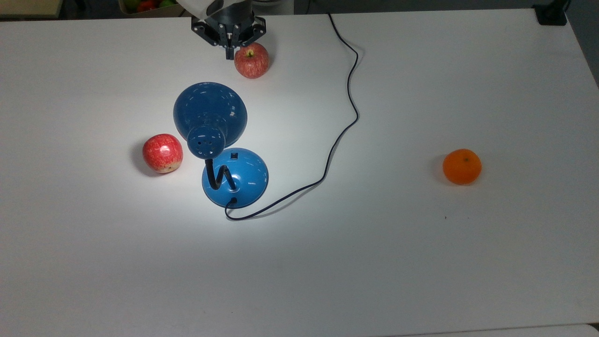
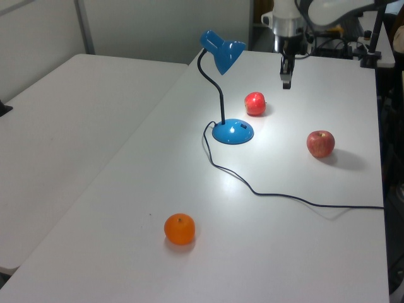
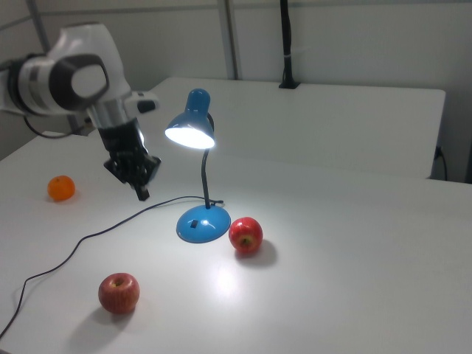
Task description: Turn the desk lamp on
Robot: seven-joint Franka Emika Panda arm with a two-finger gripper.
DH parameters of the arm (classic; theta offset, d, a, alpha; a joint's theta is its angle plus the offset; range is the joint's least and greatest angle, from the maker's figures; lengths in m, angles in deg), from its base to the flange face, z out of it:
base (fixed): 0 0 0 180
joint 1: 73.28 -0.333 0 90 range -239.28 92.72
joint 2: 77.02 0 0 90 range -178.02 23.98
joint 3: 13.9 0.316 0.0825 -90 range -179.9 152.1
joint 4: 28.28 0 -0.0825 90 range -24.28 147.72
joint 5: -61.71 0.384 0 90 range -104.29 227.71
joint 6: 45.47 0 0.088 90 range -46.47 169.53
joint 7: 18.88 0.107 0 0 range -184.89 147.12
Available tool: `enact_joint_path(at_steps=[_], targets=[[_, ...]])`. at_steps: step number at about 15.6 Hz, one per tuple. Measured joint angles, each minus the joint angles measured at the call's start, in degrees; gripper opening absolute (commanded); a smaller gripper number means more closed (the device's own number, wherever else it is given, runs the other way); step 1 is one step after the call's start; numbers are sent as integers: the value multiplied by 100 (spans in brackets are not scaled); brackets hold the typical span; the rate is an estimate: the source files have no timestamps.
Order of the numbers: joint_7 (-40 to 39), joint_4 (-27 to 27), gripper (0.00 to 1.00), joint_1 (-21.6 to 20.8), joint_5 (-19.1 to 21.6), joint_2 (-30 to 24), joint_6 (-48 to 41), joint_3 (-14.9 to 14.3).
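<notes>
The glossy blue desk lamp (image 1: 210, 112) stands on the white table, with its round base (image 1: 235, 178) below the dome shade in the top view. The lamp (image 3: 190, 127) is lit: the bulb glows in the right view and a bright pool of light lies on the table around the base (image 3: 203, 223). My gripper (image 1: 229, 52) is shut with nothing in it. It hangs above the table near the top view's upper edge, well clear of the lamp (image 2: 224, 53). In the left view my gripper (image 2: 286, 81) is raised behind a red apple.
One red apple (image 1: 252, 60) lies just right of the gripper in the top view. Another apple (image 1: 162, 152) sits left of the lamp base. An orange (image 1: 462, 166) lies far right. The thin black cord (image 1: 348, 112) winds from the base to the table's far edge.
</notes>
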Motion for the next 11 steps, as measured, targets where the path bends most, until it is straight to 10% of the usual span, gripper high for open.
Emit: enact_joint_path(at_steps=[7,11], targets=[[19,-1086,100,-95,1,-12,-1138,0],[25,-1152,100,-56,1,-3,-1188,-18]])
